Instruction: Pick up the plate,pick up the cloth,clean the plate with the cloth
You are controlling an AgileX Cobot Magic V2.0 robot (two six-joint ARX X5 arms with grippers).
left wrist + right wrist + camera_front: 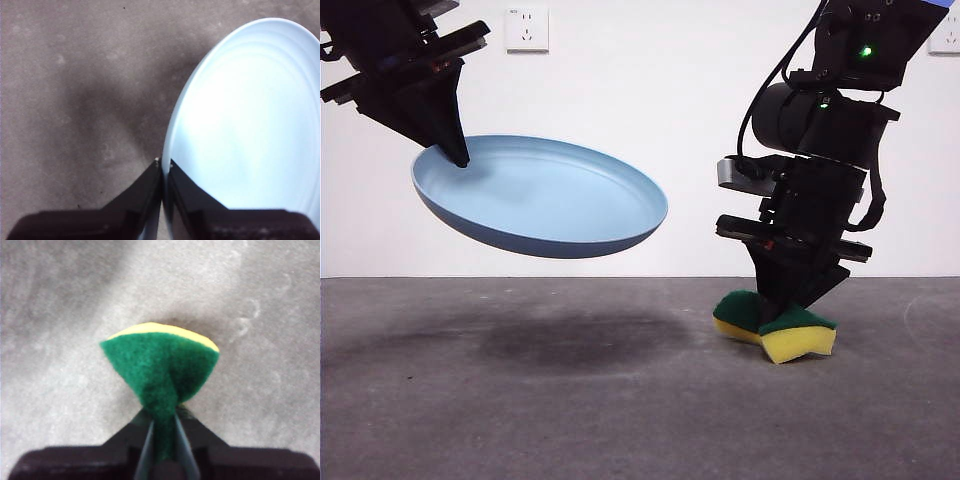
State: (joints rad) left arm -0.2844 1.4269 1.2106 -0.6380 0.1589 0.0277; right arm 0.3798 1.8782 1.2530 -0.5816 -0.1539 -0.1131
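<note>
Holding plate by its 9 o'clock rim in left hand, tilted toward the cloth, which right hand pinches just above counter.

No text, label, brand or number can be read. The wall socket carries a small mark at its top edge, too small to make out.

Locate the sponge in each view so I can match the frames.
Front view: sponge at lower right, pinched by the right gripper.
Left wrist view: not in it; only the plate shows.
Right wrist view: sponge at centre, green side showing, squeezed between the jaws.
Shared landmark: the grey table.
</note>
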